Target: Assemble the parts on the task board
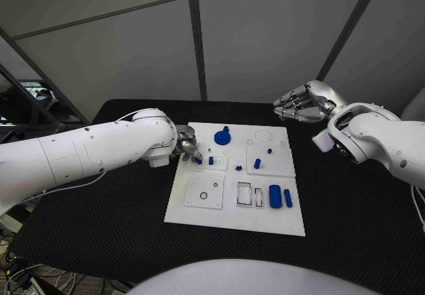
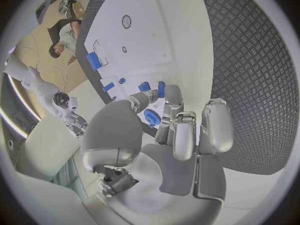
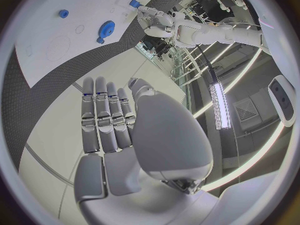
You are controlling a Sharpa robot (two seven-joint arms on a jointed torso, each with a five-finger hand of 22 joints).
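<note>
The white task board point(image 1: 232, 209) lies mid-table. On it are a blue gear point(image 1: 222, 137), a peg point(image 1: 258, 163), a thick cylinder point(image 1: 276, 196) and a thin bar point(image 1: 288, 197). My left hand point(image 1: 186, 147) is low over the board's far left part. Its thumb and fingertips point(image 2: 172, 94) reach one small blue piece point(image 2: 161, 89) next to another. It seems to grip that piece. The gear point(image 2: 151, 117) shows between thumb and fingers. My right hand point(image 1: 301, 101) hangs beyond the board's far right corner, fingers point(image 3: 106, 115) straight and holding nothing.
Rectangular plates and slots point(image 1: 204, 189) lie on the board's left and right halves, with a round recess point(image 1: 263, 134) at its far right. Black matting point(image 1: 97, 227) surrounds the board on every side. The right wrist view catches the gear point(image 3: 107, 31) and my left arm point(image 3: 156, 17).
</note>
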